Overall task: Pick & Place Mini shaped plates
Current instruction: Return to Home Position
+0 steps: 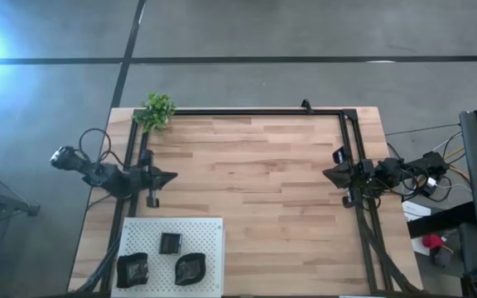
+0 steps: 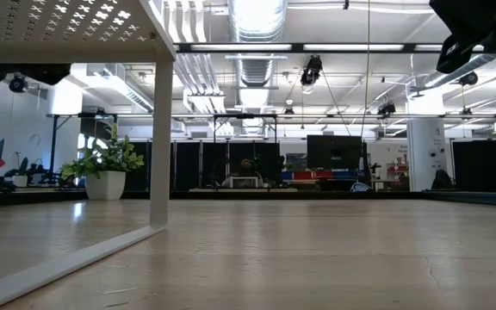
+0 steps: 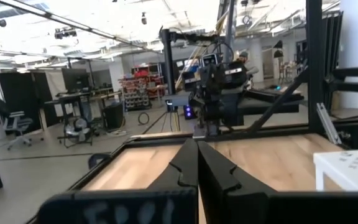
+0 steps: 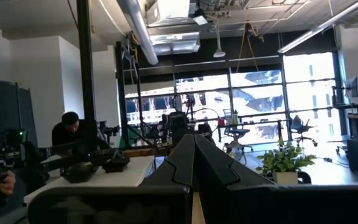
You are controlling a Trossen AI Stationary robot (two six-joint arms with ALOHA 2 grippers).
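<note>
Three mini shaped plates lie on the white perforated board point(image 1: 209, 228) at the table's near left: one wavy-edged point(image 1: 132, 270), one small square point(image 1: 171, 242), one rounded point(image 1: 190, 268). In the right wrist view two of them point(image 4: 81, 172) point(image 4: 114, 164) show on the board. My left gripper point(image 1: 171, 175) hovers at the table's left side, far of the board, pointing right, its fingers shut point(image 3: 197, 155). My right gripper point(image 1: 328, 174) hovers at the right side, pointing left, also shut point(image 4: 193, 149). Neither holds anything.
The board stands raised on legs point(image 2: 160, 138) above the wooden table point(image 1: 255, 190). A small green plant point(image 1: 156, 110) sits at the far left corner. A black frame point(image 1: 247, 111) runs along the far and side edges. A person point(image 4: 70, 134) is in the room beyond.
</note>
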